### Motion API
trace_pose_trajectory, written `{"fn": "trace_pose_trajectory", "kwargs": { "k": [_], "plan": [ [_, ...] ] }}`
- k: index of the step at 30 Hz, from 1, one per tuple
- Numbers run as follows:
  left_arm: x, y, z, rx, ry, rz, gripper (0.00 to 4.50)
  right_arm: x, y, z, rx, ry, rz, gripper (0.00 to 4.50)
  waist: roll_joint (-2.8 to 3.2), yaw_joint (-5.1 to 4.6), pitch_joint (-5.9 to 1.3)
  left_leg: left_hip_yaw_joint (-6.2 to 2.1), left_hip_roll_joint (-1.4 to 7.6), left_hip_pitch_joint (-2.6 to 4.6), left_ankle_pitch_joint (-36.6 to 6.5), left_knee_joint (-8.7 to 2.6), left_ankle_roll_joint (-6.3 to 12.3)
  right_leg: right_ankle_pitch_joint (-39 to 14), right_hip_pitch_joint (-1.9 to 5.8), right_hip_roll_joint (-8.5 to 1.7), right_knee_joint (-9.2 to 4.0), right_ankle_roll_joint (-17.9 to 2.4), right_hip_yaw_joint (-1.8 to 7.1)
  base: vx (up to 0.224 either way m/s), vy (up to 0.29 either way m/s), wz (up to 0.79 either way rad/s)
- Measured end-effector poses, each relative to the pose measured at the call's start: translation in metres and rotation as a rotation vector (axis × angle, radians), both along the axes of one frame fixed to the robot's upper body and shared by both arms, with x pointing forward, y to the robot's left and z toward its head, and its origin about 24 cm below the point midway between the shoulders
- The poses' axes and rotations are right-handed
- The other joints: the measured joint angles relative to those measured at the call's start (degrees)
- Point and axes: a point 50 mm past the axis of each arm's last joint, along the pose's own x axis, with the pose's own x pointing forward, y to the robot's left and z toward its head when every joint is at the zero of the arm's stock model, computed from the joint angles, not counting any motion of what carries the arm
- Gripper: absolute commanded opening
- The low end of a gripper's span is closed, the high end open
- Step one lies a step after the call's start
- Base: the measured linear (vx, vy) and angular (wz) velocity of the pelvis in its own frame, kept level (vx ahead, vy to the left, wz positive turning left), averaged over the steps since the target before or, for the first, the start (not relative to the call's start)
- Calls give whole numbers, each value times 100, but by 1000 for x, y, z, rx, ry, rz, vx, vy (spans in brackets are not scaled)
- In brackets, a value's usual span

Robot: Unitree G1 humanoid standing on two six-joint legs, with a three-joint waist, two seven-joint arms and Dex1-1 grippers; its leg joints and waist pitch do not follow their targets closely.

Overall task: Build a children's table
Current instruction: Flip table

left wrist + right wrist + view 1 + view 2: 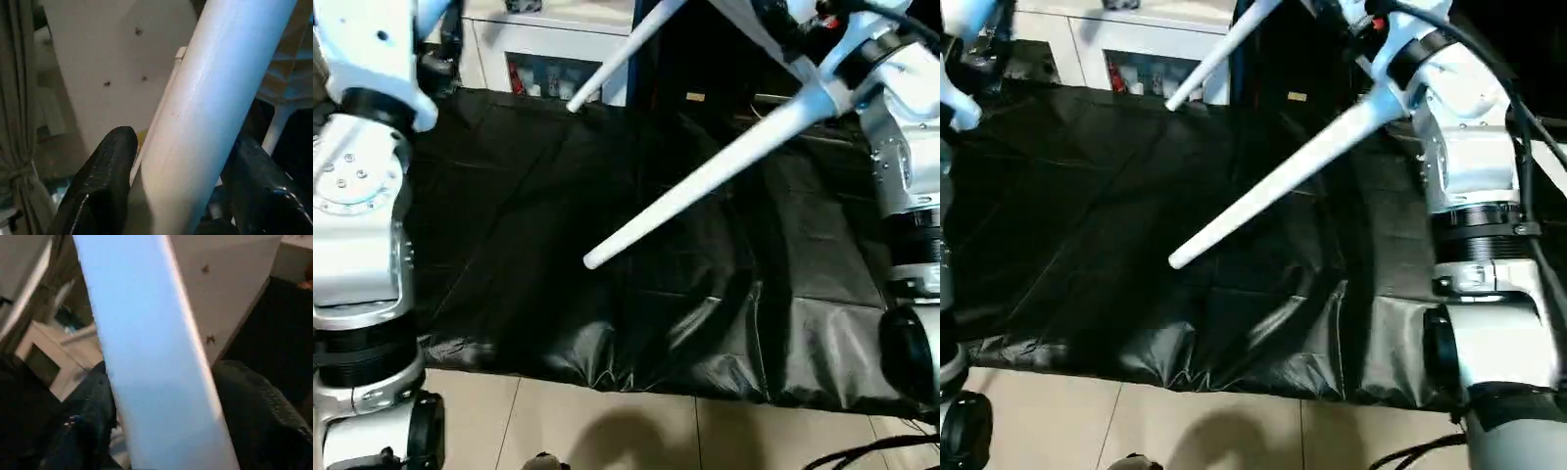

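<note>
Silver forearms framed the scene on either side, above pale floor tiles (607,431) at the near edge of a black sheet (558,245) that covered the work surface. Above that sheet, two tapered white legs of the children's table hung in the air, slanting down toward it with their narrow tips lowest. One white leg (705,186) ran from beside the robot's right arm to a tip over the middle of the sheet; the far leg (617,59) ended over the sheet's far edge. Seen from the wrist, the left gripper (178,161) had its black fingers (105,181) on either side of a white leg, one pad against the tube. The right gripper (166,416) likewise straddled a white leg, though whether it was clamped could not be told. Beyond the sheet stood a white cabinet (548,54) with glass doors.
</note>
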Motion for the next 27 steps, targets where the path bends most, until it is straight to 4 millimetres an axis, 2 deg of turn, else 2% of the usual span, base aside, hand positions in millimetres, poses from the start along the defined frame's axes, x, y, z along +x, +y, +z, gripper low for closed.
{"fn": "trace_pose_trajectory", "kwargs": {
  "k": [4,6,11,14,16,19,20,21,22,24,26,27],
  "plan": [
    [2,2,-4,-13,24,14,241,-3,2,3,39,-46,30,373,-1,5,0,-1,0,-1,6,1,0,6,0,0,0,-1,-1,0,0,0],
    [3,3,-6,-18,41,19,235,-7,3,6,110,-81,91,397,0,16,1,-3,1,-3,7,0,0,6,-1,1,0,-1,-3,0,0,0],
    [6,5,-11,-27,72,26,221,-36,7,26,230,-273,283,408,-1,38,0,-4,3,-4,7,-1,1,6,-1,2,-2,0,-4,0,0,0],
    [8,6,-13,-28,85,32,215,-50,11,19,222,-262,408,408,-12,48,-7,-8,11,1,8,1,-1,10,7,7,-4,0,-8,0,0,0],
    [8,7,-15,-28,92,34,210,-52,13,11,216,-217,449,408,-11,46,-6,-8,10,0,21,-1,0,22,5,8,-7,-1,-8,0,0,0],
    [9,9,-16,-22,103,43,206,-58,28,-19,137,-58,532,408,-20,42,-12,-12,18,14,24,-1,-3,23,17,14,-7,0,-11,0,0,0],
    [9,10,-17,-18,107,46,204,-57,35,-38,111,25,542,408,-20,39,-12,-13,19,14,26,-1,-6,25,16,15,-6,0,-11,0,0,0],
    [10,11,-17,-16,107,47,202,-55,38,-53,106,94,524,437,-20,39,-12,-13,19,13,27,-2,-8,29,15,15,-7,1,-10,0,0,0],
    [10,11,-17,-13,107,47,201,-52,39,-68,109,164,488,444,-22,42,-13,-13,19,10,27,-2,-9,31,13,15,-8,2,-11,0,0,0],
    [10,12,-17,-2,108,46,200,-49,39,-118,102,379,379,447,-34,54,-21,-16,19,10,30,-1,-14,30,16,15,-8,3,-13,0,0,0],
    [10,13,-17,2,109,53,197,-54,39,-163,81,579,340,450,-26,49,-16,-13,17,-3,31,-1,-14,31,7,13,-12,2,-9,0,0,0],
    [10,14,-17,2,108,55,197,-56,40,-174,75,634,335,450,-23,41,-14,-12,17,-7,30,-2,-14,32,2,13,-13,2,-8,0,0,0]
  ]
}}
